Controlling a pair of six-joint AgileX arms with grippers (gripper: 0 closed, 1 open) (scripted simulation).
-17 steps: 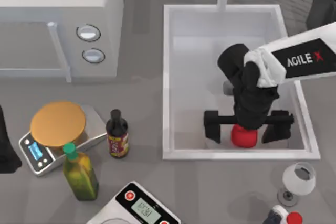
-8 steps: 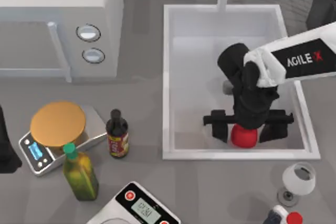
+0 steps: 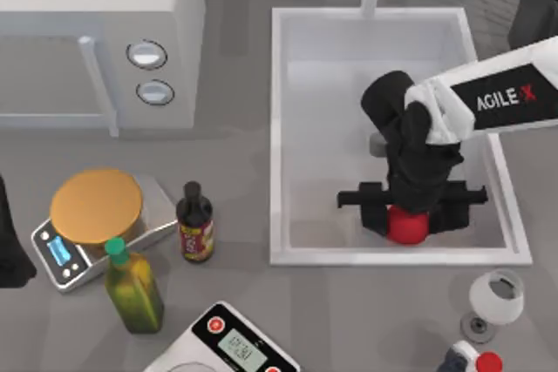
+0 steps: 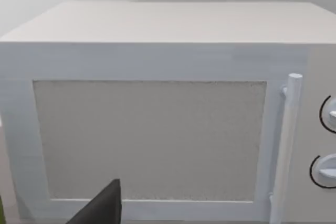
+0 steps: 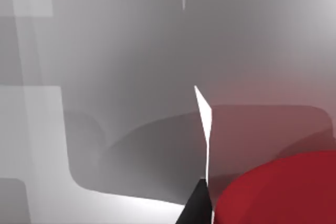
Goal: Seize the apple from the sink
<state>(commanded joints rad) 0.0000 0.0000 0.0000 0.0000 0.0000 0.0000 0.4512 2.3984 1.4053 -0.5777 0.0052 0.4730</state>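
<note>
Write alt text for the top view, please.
Right gripper is down in the white sink, its fingers flanking the red apple near the front wall. The left arm sits parked at the table's left edge.

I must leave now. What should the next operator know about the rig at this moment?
Right gripper: down inside the sink, at its near right part, its fingers closed in on both sides of the apple; the grasp looks just made.
Left arm: parked at the table's left edge, facing the microwave.
Apple: low in the sink, near the front wall, not lifted.
Done: reach and closing on the apple.
Left: check the grip, then lift the apple straight up, clear of the rim.
</note>
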